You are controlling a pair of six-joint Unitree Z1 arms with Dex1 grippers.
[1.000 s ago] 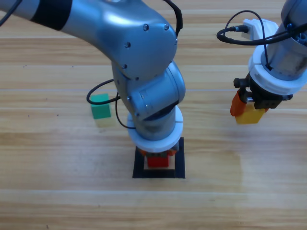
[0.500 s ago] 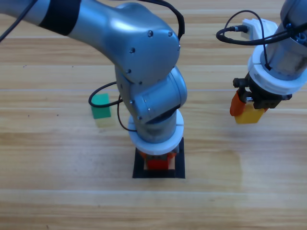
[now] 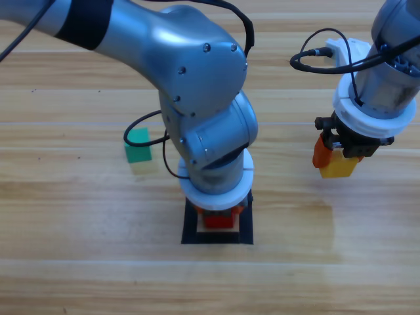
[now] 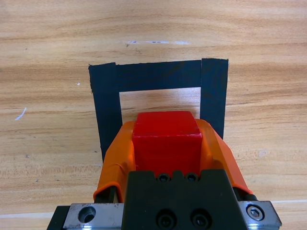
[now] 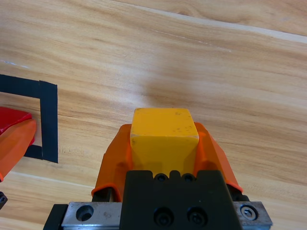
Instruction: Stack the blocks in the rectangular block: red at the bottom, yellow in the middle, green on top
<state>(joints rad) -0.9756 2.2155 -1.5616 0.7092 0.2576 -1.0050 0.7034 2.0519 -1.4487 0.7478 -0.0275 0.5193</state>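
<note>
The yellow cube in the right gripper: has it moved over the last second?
Yes. The yellow cube has shifted slightly left, toward the black tape rectangle, held in the right gripper.

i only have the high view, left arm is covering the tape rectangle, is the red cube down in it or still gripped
Observer: Gripped. In the left wrist view the left gripper is shut on the red cube.
Operator: is it over the opening
Observer: Partly; bare wood inside the rectangular block shows beyond the cube.
Operator: right arm got yellow properly
Observer: Yes, the right gripper is shut on the yellow cube, with bare table below it, beside the tape.
</note>
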